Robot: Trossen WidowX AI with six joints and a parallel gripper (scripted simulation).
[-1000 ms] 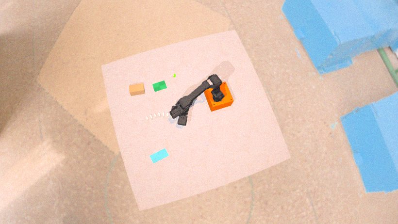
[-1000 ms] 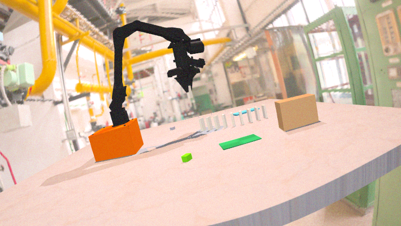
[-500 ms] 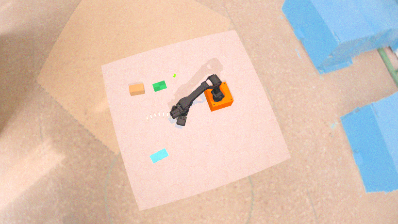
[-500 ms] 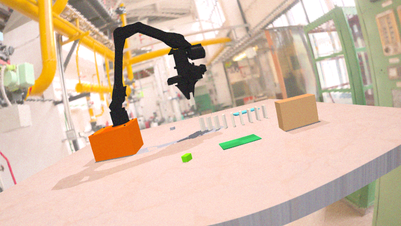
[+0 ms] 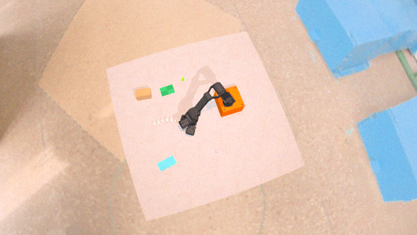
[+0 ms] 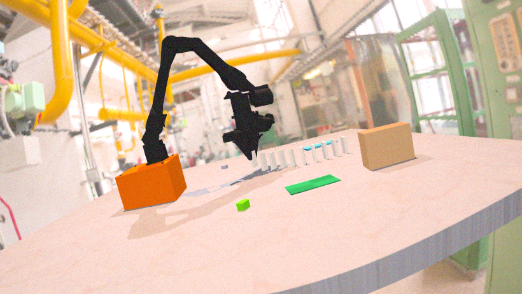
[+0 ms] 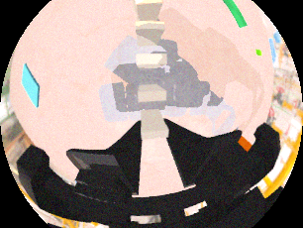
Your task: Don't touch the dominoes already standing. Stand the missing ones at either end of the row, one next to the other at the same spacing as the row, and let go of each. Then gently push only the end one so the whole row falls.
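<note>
Several white dominoes (image 5: 167,119) (image 6: 281,159) (image 7: 151,60) stand upright in a slightly curved row. My gripper (image 6: 253,154) (image 7: 154,125) is shut on another white domino (image 6: 254,161) (image 7: 154,130). The held domino hangs upright at the row's end nearest the robot base, low over the table, beside the nearest standing domino (image 6: 263,161) (image 7: 151,93) with a gap between them. Whether its foot touches the table cannot be told. In the top view the arm hides the fingertips and the held domino.
A tan box (image 5: 143,93) (image 6: 387,147) stands beyond the row's far end. A green pad (image 5: 167,90) (image 6: 312,184) and lime cube (image 5: 182,79) (image 6: 242,205) lie on one side, a cyan pad (image 5: 167,163) (image 7: 31,85) on the other. A small grey piece (image 6: 224,167) lies behind the arm.
</note>
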